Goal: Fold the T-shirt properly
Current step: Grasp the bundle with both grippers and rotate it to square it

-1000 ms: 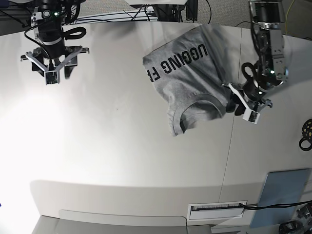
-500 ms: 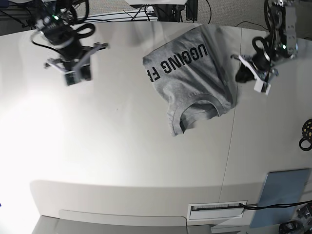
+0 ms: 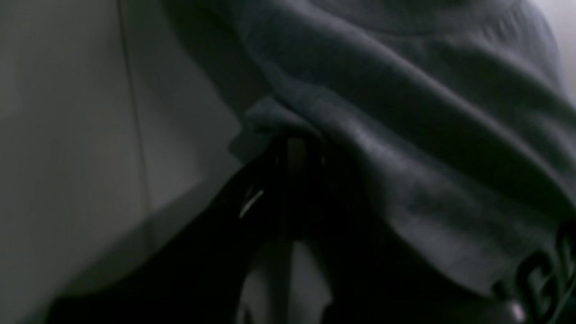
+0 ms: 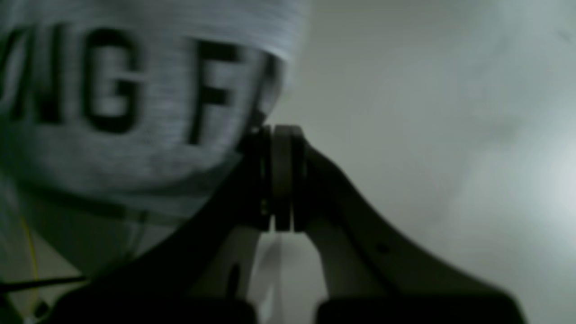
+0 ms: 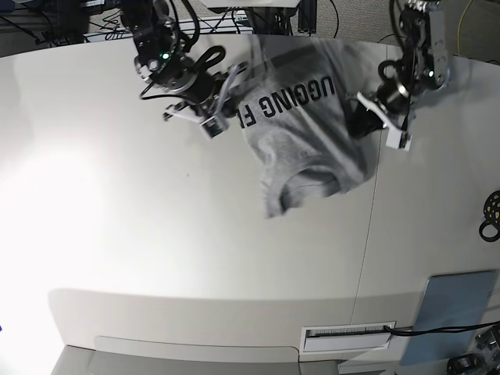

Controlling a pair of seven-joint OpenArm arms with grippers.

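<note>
The grey T-shirt (image 5: 305, 133) lies rumpled at the table's far middle, black lettering facing up and the neck opening toward the front. My right gripper (image 5: 228, 98) is at its left edge, beside the letter F. In the right wrist view that gripper (image 4: 281, 132) is shut, with the T-shirt (image 4: 135, 135) edge caught at its tips. My left gripper (image 5: 361, 125) is at the shirt's right edge. The left wrist view is dark, and there the left gripper (image 3: 292, 150) is shut on a fold of the T-shirt (image 3: 427, 135).
A grey-blue flat pad (image 5: 449, 312) lies at the front right corner. A black ring-shaped object (image 5: 491, 215) sits at the right edge. Cables run along the table's far edge (image 5: 234, 27). A seam (image 5: 366, 250) crosses the table right of the shirt.
Both arms have moved in to the shirt, the right one from the far left of the table, and both grippers have shut. The shirt's left edge has shifted.
</note>
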